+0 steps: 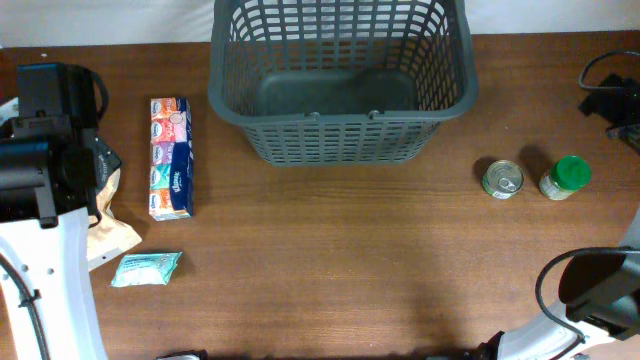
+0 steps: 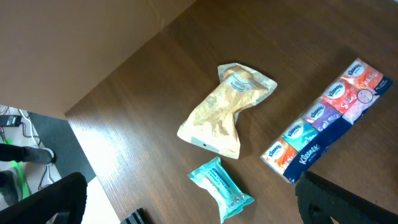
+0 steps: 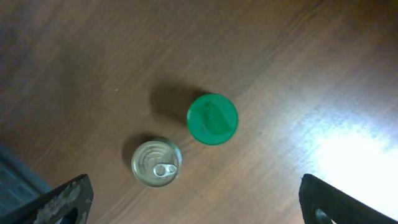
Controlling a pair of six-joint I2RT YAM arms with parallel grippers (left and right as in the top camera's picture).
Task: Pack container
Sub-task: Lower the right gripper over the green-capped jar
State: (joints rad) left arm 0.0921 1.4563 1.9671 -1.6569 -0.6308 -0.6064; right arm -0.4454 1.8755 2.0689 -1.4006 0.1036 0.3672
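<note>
Brown wood-grain table (image 1: 350, 260) fills the overhead view, with a white backdrop (image 1: 100, 20) past its far edge. Off its left corner lies dark floor (image 2: 37, 137).

The container (image 1: 340, 140) sits upright at the far middle, its solid bottom bare. Left of it lie a tissue pack (image 1: 170, 157), a crumpled tan pouch (image 2: 224, 112) and a teal packet (image 1: 146, 267) — none touching. From overhead the arm hides part of the pouch.

At the right, a tin can (image 1: 502, 179) stands just beside a green-lidded jar (image 1: 566, 177).

The left gripper (image 2: 189, 190) hangs over the packets and the right gripper (image 3: 199, 199) over the can and jar — both spread wide, holding nothing.
</note>
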